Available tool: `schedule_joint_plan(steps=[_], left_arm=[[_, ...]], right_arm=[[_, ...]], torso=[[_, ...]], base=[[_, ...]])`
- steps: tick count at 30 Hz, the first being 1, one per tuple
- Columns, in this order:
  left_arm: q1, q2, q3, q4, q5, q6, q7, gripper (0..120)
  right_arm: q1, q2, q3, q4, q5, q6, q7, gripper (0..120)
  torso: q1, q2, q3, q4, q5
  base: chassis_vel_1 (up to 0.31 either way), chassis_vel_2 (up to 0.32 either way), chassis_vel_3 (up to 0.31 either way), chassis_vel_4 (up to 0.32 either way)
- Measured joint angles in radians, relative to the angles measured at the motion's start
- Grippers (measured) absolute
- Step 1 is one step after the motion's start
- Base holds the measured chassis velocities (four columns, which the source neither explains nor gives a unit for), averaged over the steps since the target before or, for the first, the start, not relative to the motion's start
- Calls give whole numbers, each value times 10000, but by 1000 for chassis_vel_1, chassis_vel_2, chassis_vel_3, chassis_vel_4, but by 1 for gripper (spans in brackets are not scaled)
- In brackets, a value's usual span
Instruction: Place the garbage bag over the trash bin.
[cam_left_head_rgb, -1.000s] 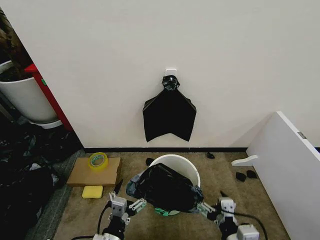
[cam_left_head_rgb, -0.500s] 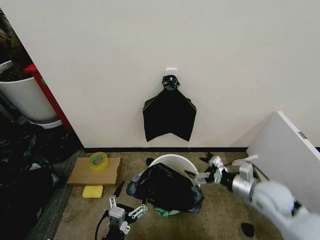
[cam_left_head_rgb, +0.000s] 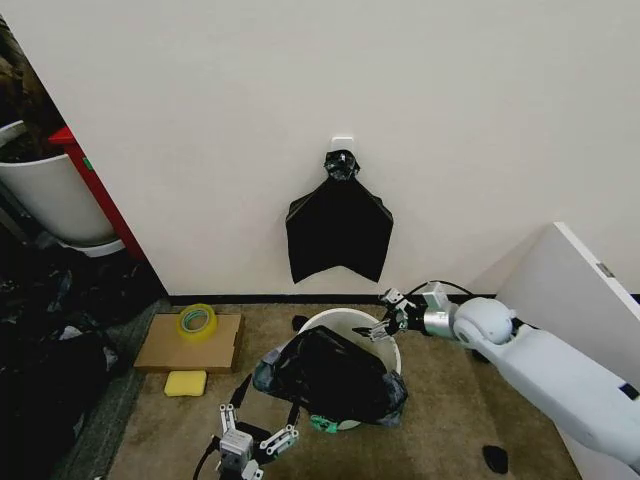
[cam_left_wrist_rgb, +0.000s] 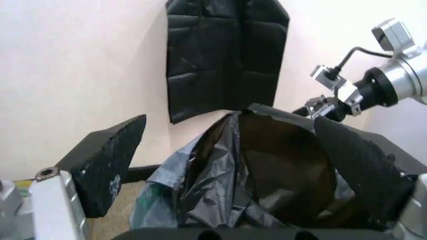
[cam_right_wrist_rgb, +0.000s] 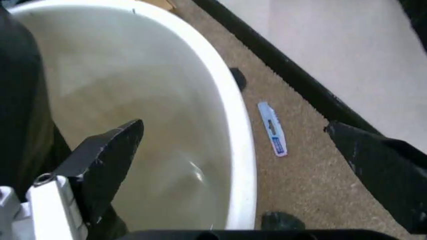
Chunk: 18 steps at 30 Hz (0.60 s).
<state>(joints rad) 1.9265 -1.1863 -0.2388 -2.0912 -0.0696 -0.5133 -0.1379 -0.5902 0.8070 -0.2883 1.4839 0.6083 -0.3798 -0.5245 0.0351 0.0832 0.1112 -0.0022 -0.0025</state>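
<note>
Already the garbage bag (cam_left_head_rgb: 330, 375) sits draped over the near half of the trash bin (cam_left_head_rgb: 352, 327), which stands on the carpeted floor (cam_left_head_rgb: 440, 370) close to the wall; its crinkled black plastic covers the near rim and bunches down the bin's front, while the far arc of the cream rim is bare. That bare stretch seems to explain where the right tool (cam_left_head_rgb: 388, 318) is: its arm reaches in from the right and holds the tool just over the far right part of the rim, fingers spread and pinching nothing, so, as I judge it, it is placed to catch the loose edge and draw it across. The right wrist view looks down into the bin's pale, unlined inside and along the white rim, with the bag's black edge at one side. The left tool (cam_left_head_rgb: 248, 440) hangs low at the near left, apart from the bin, its fingers also spread and empty, facing the bag's open mouth. On the wall behind hangs a flat black bundle of bags (cam_left_head_rgb: 338, 228), knotted at a hook, untouched. By my reading the task is roughly half done.
</note>
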Motion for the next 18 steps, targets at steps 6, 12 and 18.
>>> schedule_joint_plan(steps=[6,12,18], left_arm=[[11,-14,1,-12,-64,28,-92,98],[-23,-29,108,43,-26,35,-315,98],[31,43,181,159,-3,-35,-515,98]], right_arm=[[135,231,-162,-294,5,2,0,86],[174,362,-314,-435,36,-17,-33,66],[102,451,-306,-619,203,4,-62,43]], torso=[[0,0,0,-1,0],[-1,1,-1,-2,-1],[-2,3,-3,-2,-2]], base=[[0,0,0,0],[0,0,0,0],[0,0,0,0]])
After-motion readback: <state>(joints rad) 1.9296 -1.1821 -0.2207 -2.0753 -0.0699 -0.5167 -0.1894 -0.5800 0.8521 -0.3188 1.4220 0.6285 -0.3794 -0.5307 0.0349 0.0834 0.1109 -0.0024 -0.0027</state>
